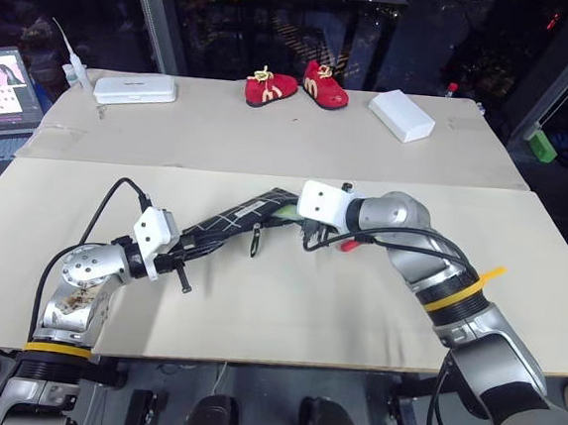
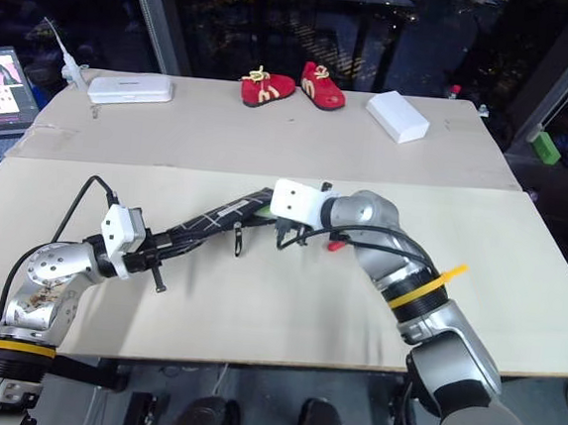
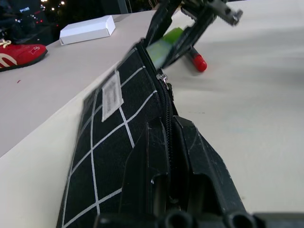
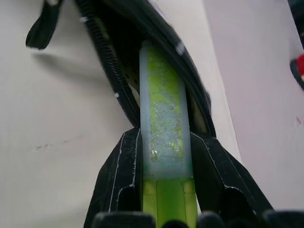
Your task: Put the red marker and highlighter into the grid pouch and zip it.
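My left gripper [image 1: 185, 252] is shut on one end of the grid pouch [image 1: 234, 218], a black fabric pouch with thin white lines, and holds it above the table. The pouch's far end gapes open, and its zipper pull [image 1: 256, 242] dangles below. My right gripper [image 4: 164, 159] is shut on the highlighter [image 4: 164, 109], a translucent light-green pen. The pen's front end sits inside the pouch mouth [image 4: 118, 71]. The red marker [image 1: 347, 244] lies on the table just under the right wrist, and its red cap end [image 3: 197, 61] shows in the left wrist view.
A pair of red shoes [image 1: 297, 89], a white box [image 1: 402, 114] and a white case [image 1: 135, 90] sit on the far table. A laptop [image 1: 1, 88] is at the far left and a green block [image 1: 542, 146] lies off the table at the far right.
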Controlling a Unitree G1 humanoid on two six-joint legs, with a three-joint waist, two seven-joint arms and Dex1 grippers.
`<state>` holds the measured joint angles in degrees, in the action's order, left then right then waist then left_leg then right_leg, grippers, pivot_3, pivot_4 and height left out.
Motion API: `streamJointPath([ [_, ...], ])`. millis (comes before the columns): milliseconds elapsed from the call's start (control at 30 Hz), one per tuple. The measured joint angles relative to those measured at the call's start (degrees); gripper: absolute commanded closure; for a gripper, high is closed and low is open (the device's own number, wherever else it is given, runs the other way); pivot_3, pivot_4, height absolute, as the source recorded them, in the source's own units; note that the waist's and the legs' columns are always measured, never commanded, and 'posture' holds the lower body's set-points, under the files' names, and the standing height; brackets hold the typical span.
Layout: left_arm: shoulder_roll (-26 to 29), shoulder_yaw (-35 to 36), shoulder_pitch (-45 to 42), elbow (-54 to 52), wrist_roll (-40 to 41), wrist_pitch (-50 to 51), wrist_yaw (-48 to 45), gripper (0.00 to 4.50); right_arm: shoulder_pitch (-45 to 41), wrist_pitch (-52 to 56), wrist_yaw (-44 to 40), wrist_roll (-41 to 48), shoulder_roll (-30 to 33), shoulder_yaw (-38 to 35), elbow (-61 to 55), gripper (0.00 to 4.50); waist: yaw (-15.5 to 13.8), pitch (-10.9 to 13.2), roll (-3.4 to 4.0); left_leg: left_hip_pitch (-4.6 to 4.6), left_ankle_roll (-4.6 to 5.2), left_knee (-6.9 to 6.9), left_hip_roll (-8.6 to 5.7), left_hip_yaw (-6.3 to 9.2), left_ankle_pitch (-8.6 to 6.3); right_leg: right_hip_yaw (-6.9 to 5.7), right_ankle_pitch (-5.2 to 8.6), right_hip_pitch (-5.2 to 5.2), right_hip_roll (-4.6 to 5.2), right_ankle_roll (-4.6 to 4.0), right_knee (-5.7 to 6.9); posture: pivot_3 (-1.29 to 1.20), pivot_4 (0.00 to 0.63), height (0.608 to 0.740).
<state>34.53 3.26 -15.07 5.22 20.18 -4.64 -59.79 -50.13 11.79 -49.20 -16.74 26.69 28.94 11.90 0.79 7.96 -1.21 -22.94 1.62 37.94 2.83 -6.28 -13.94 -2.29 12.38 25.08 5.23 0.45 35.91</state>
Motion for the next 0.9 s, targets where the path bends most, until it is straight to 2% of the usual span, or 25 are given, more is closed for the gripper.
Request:
streamJointPath([
  [267, 0.0, -0.1, -0.2, -0.7, 0.0, 0.9, -0.5, 4.50, 2.4, -7.9, 2.2, -6.2, -0.5, 3.0, -0.2, 3.46, 0.2, 0.0, 0.00, 0.03, -0.03, 0.00, 0.01, -0.01, 0.02, 0.00, 0.00, 0.00, -0.02, 0.00, 0.03, 0.00, 0.150, 0.740],
  [633, -0.8, -0.1, -0.2, -1.5, 0.1, 1.4, -0.1, 4.50, 3.4, -6.8, 3.5, -4.4, -7.7, 0.6, -1.1, 3.46, 0.1, 0.0, 0.00, 0.03, -0.07, 0.00, 0.01, 0.00, 0.04, 0.00, 0.00, -0.01, -0.03, 0.00, 0.07, 0.00, 0.150, 0.740],
  [700, -1.1, -0.1, -0.2, -1.5, 0.1, 1.4, 0.0, 4.50, 3.5, -6.4, 3.2, -4.4, -7.8, 0.4, -1.5, 2.46, 0.0, 0.0, 0.00, 0.03, -0.07, 0.00, 0.01, 0.00, 0.04, 0.00, 0.00, -0.02, -0.02, 0.00, 0.07, 0.00, 0.150, 0.740],
  [733, -1.2, -0.1, -0.2, -1.5, 0.1, 1.4, 0.1, 4.50, 3.9, -6.3, 3.0, -4.3, -7.7, 0.1, -1.9, 2.24, 0.0, 0.0, 0.00, 0.03, -0.07, 0.00, 0.01, 0.01, 0.04, -0.01, 0.00, -0.02, -0.02, 0.00, 0.07, 0.00, 0.150, 0.740],
  [867, -1.4, -0.4, -0.2, -1.5, 0.1, 1.4, 0.0, 4.50, 4.8, -5.4, 0.5, -2.4, -6.8, -0.7, -3.6, 0.81, 0.0, 0.0, 0.00, 0.05, -0.07, 0.00, 0.01, 0.01, 0.04, 0.00, 0.00, -0.02, -0.02, 0.00, 0.07, 0.00, 0.150, 0.740],
  [900, -1.4, -0.5, -0.2, -1.5, 0.1, 1.4, 0.0, 4.50, 4.8, -5.3, 0.4, -2.1, -6.6, -1.1, -3.6, 0.81, 0.0, 0.0, 0.00, 0.05, -0.07, 0.00, 0.01, 0.00, 0.05, 0.00, 0.00, -0.02, -0.03, -0.01, 0.08, 0.00, 0.150, 0.740],
])
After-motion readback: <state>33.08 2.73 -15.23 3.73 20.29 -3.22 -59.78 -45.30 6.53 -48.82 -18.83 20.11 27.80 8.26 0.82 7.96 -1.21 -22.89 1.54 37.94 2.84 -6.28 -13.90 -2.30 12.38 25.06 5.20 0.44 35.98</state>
